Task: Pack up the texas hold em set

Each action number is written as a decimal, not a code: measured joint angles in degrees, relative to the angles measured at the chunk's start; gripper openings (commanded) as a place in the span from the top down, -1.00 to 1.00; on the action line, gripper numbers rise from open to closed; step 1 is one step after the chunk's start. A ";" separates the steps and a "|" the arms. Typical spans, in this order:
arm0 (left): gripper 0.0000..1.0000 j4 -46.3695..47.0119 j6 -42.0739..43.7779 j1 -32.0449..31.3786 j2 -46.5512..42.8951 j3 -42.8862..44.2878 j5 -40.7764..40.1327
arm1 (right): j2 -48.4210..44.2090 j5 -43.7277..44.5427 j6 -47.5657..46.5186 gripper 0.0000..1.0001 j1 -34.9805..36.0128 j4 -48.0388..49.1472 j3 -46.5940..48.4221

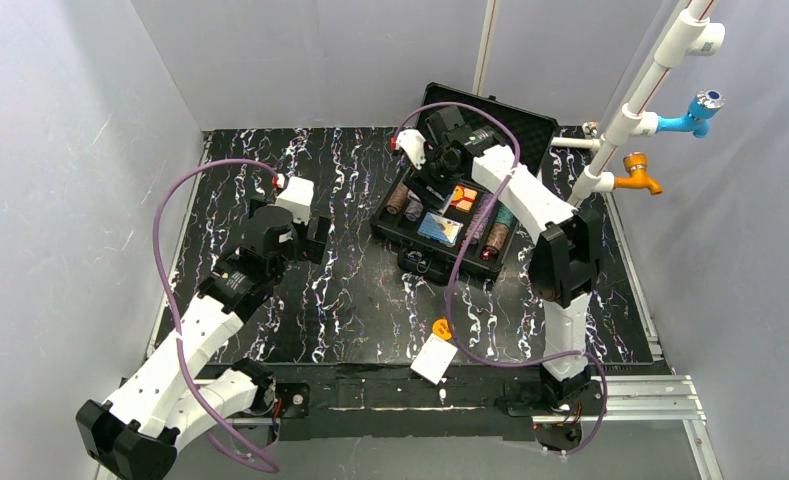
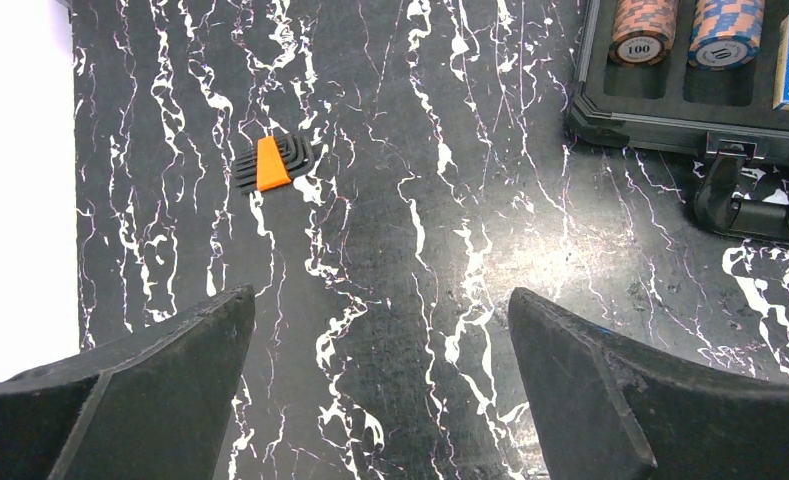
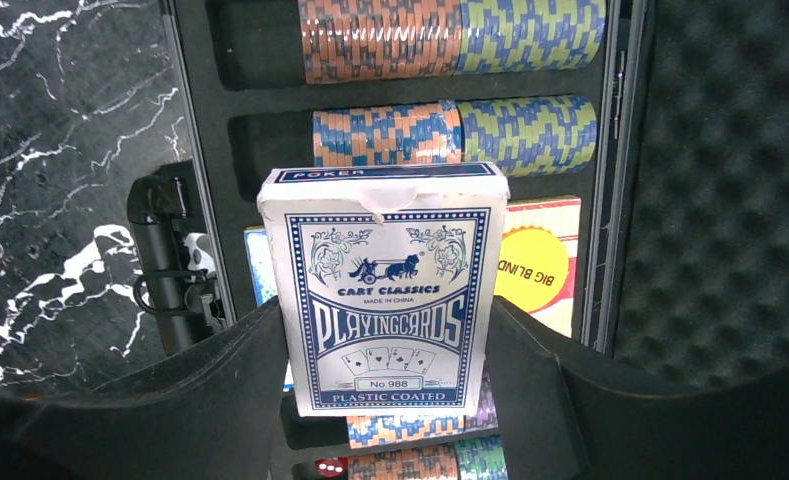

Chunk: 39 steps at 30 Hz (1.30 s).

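Evidently the right gripper was clamped on a blue card deck, fingers on its two long sides, long axis pointing away from the wrist. It hung directly over the open black case, which sat toward the far right corner of the counter, lid toward the far edge. Chip stacks filled the rows beyond the deck. The card bay lay straight below, so lowering was judged the move due. The left gripper stood wide and empty, left of the case and well apart. An orange disc lay by the near edge, outside the case.
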 measured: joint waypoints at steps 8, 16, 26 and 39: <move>-0.97 0.57 0.04 -0.20 1.11 -0.85 0.02 | 5.77 0.17 -3.91 -0.07 -1.53 -2.34 5.64; -0.97 0.96 0.07 -0.37 2.12 -1.40 0.15 | 9.73 1.16 -7.21 -0.08 -4.55 -3.56 6.93; -0.97 1.03 0.07 -0.48 3.87 -1.49 0.52 | 9.70 1.51 -13.07 -0.05 -7.10 -2.54 3.19; -0.97 1.05 0.48 -0.48 4.72 -1.60 0.52 | 9.70 1.44 -17.46 -0.03 -8.20 -1.70 3.54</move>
